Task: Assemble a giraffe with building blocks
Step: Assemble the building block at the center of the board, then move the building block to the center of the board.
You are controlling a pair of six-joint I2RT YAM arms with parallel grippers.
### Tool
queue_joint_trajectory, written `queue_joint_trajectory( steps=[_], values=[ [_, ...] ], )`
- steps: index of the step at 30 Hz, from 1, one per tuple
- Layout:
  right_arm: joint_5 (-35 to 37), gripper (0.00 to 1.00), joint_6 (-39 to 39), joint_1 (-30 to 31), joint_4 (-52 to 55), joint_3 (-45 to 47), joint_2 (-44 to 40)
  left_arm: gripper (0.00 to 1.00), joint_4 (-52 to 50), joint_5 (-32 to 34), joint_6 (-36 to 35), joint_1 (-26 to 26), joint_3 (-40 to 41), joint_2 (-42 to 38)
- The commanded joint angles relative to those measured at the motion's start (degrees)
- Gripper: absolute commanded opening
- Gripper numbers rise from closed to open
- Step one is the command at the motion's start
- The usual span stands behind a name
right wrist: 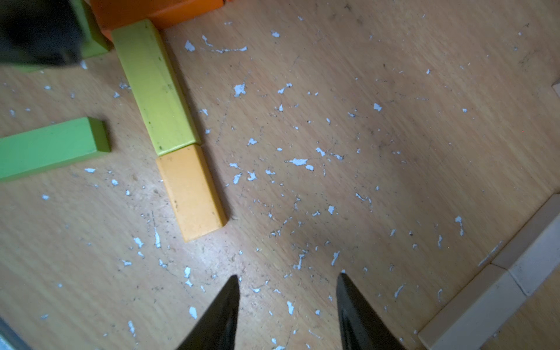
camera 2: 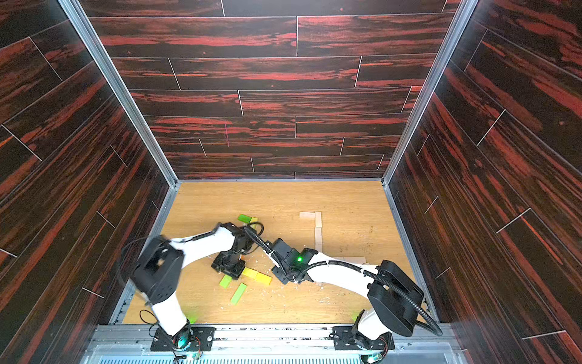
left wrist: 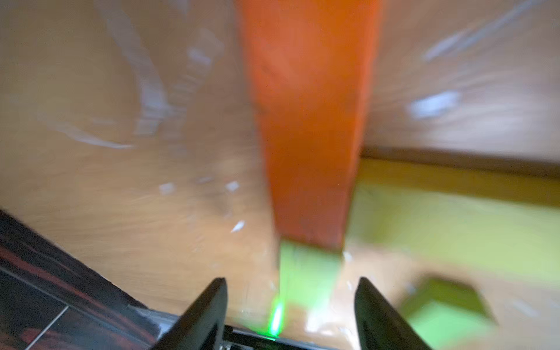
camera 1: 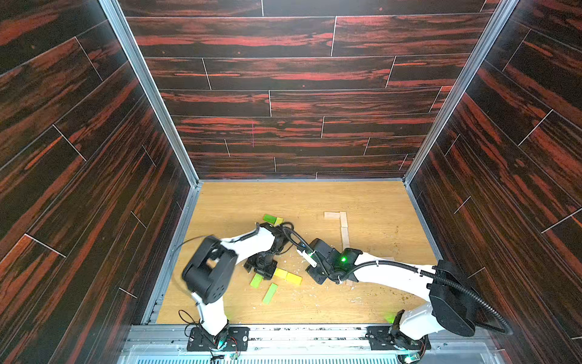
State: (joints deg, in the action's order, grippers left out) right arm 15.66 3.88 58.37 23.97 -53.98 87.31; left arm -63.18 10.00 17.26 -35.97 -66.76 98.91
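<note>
right gripper [right wrist: 288, 275] parted, yellow block [right wrist: 154, 88]

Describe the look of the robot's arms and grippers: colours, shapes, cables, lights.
Left arm and right arm: white links between bulky black joint housings. A ribbed black hose runs along the right arm; a green light glows at its wrist. Left gripper and right gripper: two black pointed fingers each.

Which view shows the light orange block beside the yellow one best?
The right wrist view: the light orange block lies whole and sharp, end to end with the yellow block. Both top views show the block small. The left wrist view is blurred; I cannot find it there.
</note>
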Motion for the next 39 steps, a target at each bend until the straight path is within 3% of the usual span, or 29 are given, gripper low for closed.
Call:
queue_joint_trajectory(
  steps=[1, 8, 19, 26, 32, 39],
  values=[
    [0.0, 0.53, 0.0, 0.2, 0.8, -1.6, -2.6, 0.74, -4.4, 1.9, 1.6, -1.9, -5.7, -9.7],
    [0.8, 0.53, 1.0, -0.2, 1.1, -1.3, -4.5, 0.75, -4.7, 2.6, 9.5, -5.0, -5.7, -18.8],
    [0.6, 0.53, 6.3, -0.3, -0.5, 5.6, -12.4, 0.70, 4.7, -1.7, 27.2, -11.2, 12.6, -29.8],
    [1.5, 0.53, 9.0, -0.3, -0.2, 9.0, -15.9, 0.71, 14.8, -5.3, 34.1, -19.2, 17.5, -23.1],
    [1.9, 0.53, 9.5, -0.3, 0.3, 9.8, -17.2, 0.75, 15.1, -3.1, 35.0, -19.5, 18.3, -18.5],
    [1.9, 0.53, 9.8, -0.3, 0.3, 10.1, -17.1, 0.73, 18.1, -6.5, 35.7, -19.5, 22.9, -16.3]
  ],
)
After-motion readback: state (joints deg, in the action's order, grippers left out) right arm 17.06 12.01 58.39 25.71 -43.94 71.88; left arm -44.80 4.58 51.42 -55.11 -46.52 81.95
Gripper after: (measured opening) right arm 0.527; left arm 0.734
